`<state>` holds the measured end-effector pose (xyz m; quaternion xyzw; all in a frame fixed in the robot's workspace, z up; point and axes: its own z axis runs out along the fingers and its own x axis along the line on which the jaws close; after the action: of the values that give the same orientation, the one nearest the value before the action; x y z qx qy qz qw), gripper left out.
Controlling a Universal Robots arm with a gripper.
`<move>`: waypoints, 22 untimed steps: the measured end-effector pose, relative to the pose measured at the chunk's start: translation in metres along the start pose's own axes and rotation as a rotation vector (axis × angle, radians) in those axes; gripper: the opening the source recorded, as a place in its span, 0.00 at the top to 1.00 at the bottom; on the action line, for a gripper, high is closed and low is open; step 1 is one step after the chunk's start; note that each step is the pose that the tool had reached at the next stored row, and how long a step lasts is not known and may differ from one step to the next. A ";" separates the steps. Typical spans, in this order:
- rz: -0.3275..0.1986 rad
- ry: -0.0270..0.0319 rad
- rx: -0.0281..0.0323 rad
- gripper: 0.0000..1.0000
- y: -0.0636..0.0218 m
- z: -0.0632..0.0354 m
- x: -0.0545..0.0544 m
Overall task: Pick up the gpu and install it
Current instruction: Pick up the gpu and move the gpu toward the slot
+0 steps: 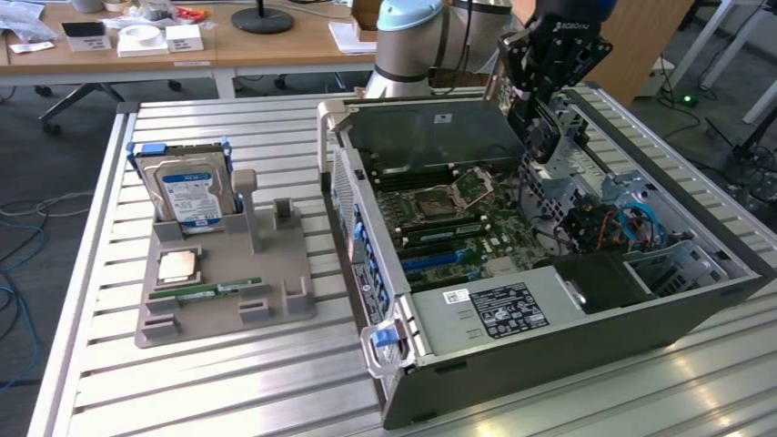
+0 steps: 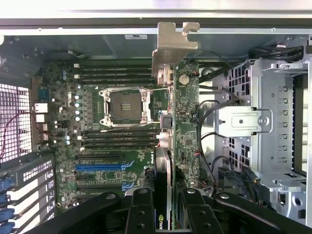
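Observation:
My gripper (image 1: 536, 95) hangs over the far right part of the open computer case (image 1: 510, 355) and is shut on the gpu (image 1: 539, 129). The gpu hangs below the fingers, above the case's interior, with its black cooler side showing. In the wrist view the gpu (image 2: 165, 141) is edge-on between the black fingers (image 2: 141, 209) of my gripper (image 2: 168, 212). Its silver end bracket (image 2: 173, 43) points toward the case wall. Below it lies the green motherboard (image 2: 117, 146) with the blue expansion slot (image 2: 100, 166).
A grey holder (image 1: 225, 300) on the slatted table at the exterior view's left carries a hard drive (image 1: 185, 193), a processor chip (image 1: 178, 265) and a memory stick (image 1: 206, 292). Drive cage and cables (image 1: 607, 218) crowd the case's right side. Desks stand behind.

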<state>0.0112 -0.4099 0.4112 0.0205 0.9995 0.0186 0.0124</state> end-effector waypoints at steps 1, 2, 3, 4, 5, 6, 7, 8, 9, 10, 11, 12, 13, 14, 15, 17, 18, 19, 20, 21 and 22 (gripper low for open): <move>0.000 0.0000 0.0000 0.74 0.0000 0.0000 0.000; 0.000 0.0000 0.0000 0.74 0.0000 0.0000 0.000; 0.000 0.0000 0.0000 0.74 0.0000 0.0000 0.000; 0.000 0.0000 0.0001 0.74 0.0000 0.0000 0.000; 0.000 0.0000 0.0000 0.74 0.0000 0.0000 0.000; 0.000 0.0000 0.0000 0.74 0.0000 0.0000 0.000; 0.000 0.0000 0.0001 0.74 0.0000 0.0000 0.000; 0.000 0.0000 0.0000 0.74 0.0000 0.0000 -0.001; 0.000 0.0000 0.0000 0.74 0.0001 0.0000 -0.002; 0.000 0.0000 0.0000 0.74 0.0001 0.0001 -0.003; 0.000 0.0000 0.0000 0.74 0.0002 0.0001 -0.004; 0.000 0.0000 0.0000 0.74 0.0002 0.0001 -0.005; 0.000 0.0000 0.0000 0.74 0.0003 0.0001 -0.006; 0.000 0.0000 0.0000 0.74 0.0003 0.0002 -0.007; 0.000 0.0001 0.0000 0.74 0.0004 0.0002 -0.009; 0.000 0.0000 0.0000 0.74 0.0005 0.0003 -0.011; 0.000 0.0000 0.0000 0.74 0.0005 0.0003 -0.012; 0.000 0.0000 0.0000 0.74 0.0006 0.0003 -0.013; 0.000 0.0000 0.0000 0.74 0.0006 0.0004 -0.015; 0.000 0.0001 0.0000 0.74 0.0006 0.0004 -0.015; 0.000 0.0000 0.0000 0.74 0.0006 0.0004 -0.016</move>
<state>0.0267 -0.4099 0.4112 0.0204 0.9995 0.0186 0.0124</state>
